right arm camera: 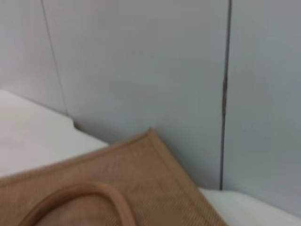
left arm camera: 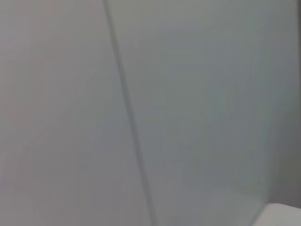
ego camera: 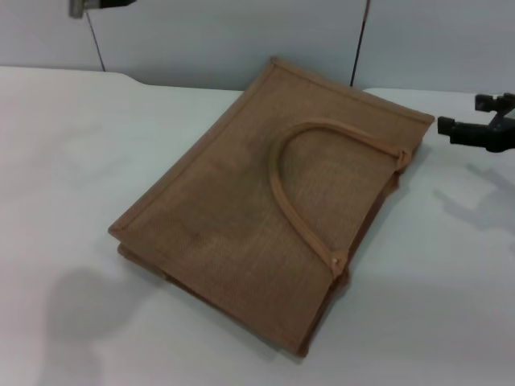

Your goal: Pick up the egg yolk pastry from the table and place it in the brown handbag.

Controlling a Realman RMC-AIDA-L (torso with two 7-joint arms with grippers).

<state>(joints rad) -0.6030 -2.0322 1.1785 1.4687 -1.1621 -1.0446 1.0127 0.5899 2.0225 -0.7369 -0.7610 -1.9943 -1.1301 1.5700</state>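
R claw [ego camera: 467, 129] sits at the far right edge of the head view, above the bench [ego camera: 72, 161], just beside the brown handbag [ego camera: 265, 209] near its far right corner but apart from it. Black fingers point toward the bag w/ a small gap between them; nothing shows in the gap, so it looks released, gripping nothing and touching nothing. Its shadow falls on the bench below, right of the bag.

L claw [ego camera: 96, 6] is only a sliver of dark and grey hardware at the top left of the head view, up by the wall; can't tell if it's spread or clenched. L wrist view shows only grey wall panel w/ one seam and a bit of bench corner.

Counts: 1 bag, lying flat on its side across the middle of the bench, corner pointing toward the wall. 1 looped strap handle [ego camera: 314, 185] lies on its upper face; a 2nd can't be made out. R wrist view shows the bag's far corner [right arm camera: 141, 174] and part of the handle loop [right arm camera: 84, 197] against the wall.

Egg yolk pastry: 0 visible in any view; where it is can't be told.
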